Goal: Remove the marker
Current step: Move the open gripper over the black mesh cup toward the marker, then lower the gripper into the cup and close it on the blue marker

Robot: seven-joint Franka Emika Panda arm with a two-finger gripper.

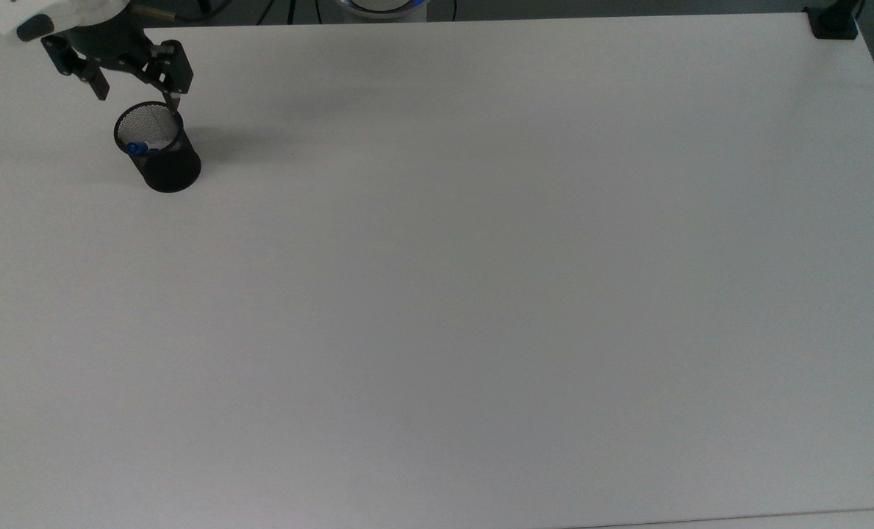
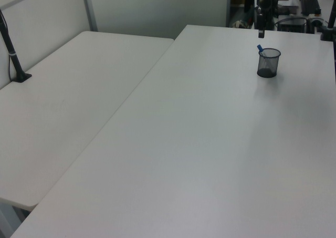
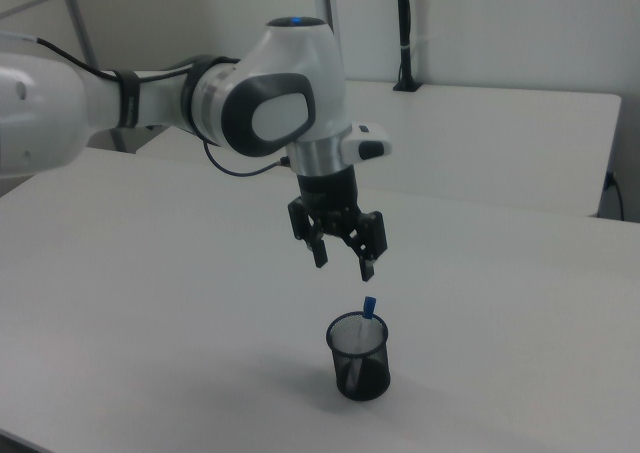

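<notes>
The marker stands in a black mesh cup at the top view's upper left, its blue cap leaning on the rim. In the right view the blue cap of the marker pokes above the cup. From the left view the marker and cup appear small at the far right. My gripper hangs open just above the cup, fingers spread wide and empty. In the right view the gripper hovers above the cap and slightly to its left.
A white table carries the cup. A black clamp sits at its top right corner in the top view. A second white table adjoins on the left view's left, with a black post on it.
</notes>
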